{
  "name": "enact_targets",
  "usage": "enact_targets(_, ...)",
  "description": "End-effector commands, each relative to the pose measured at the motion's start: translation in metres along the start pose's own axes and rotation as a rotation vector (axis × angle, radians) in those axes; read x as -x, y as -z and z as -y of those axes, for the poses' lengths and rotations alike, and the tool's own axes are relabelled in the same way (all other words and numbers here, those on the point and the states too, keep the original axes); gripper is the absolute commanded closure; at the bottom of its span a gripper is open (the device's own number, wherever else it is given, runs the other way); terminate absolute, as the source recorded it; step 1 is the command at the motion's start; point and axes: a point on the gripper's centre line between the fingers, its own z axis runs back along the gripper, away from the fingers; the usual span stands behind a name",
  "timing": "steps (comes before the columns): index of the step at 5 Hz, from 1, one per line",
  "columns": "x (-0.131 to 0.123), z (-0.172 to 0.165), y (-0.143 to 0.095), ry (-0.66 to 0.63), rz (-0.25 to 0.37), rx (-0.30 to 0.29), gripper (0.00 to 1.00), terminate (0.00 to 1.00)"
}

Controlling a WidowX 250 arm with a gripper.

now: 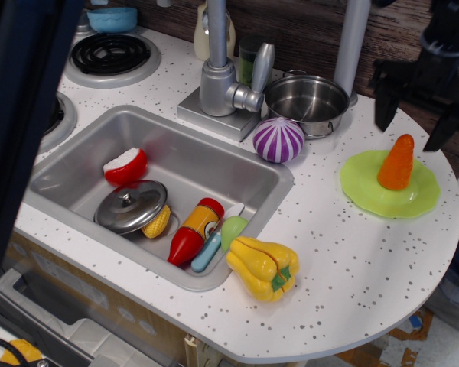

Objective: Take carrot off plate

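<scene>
Only one view here, looking down at a toy kitchen counter (352, 260), white with dark speckles. The carrot (397, 161) stands upright, tip up, on the lime-green plate (363, 191), a bit right of the plate's middle, out on the rounded right end of the counter.

The black hand (414, 116) hangs above and just behind the carrot, not touching it. Its two fingers (385, 105) point down and are spread wide apart, one to the left of the carrot's tip and one to the right, with nothing between them.

Left of the plate there's a purple-and-white striped onion (278, 140), right next to an empty steel pot (307, 103) and the faucet (228, 80). The sink (214, 160) holds a round steel lid (131, 206) lying partly over a corn cob (157, 222), a red-and-white piece (125, 166) behind them, plus a red-and-yellow bottle (193, 230) and a small knife-like thing next to it. A yellow bell pepper (262, 267) sits on the sink's front right corner edge. Stove burner (111, 54) top left, with a blue bowl (112, 18) behind it. A big dark blurry shape (19, 115) blocks the left side, can't tell what it is.
</scene>
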Motion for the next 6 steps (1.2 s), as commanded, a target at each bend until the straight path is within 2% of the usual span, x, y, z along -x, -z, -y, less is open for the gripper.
enact_targets(1,-0.005,-0.009,-0.005,-0.022,0.077,0.031,0.00,0.00)
enact_targets(2,0.001,-0.010,-0.002,-0.045,0.077,0.037,0.00,0.00)
enact_targets(3,0.003,-0.006,-0.001,-0.064,0.087,0.033,1.00,0.00)
enact_targets(5,0.004,-0.002,-0.014,-0.072,0.087,0.004,1.00,0.00)
enact_targets(6,0.012,-0.003,-0.029,-0.104,0.077,-0.046,1.00,0.00)
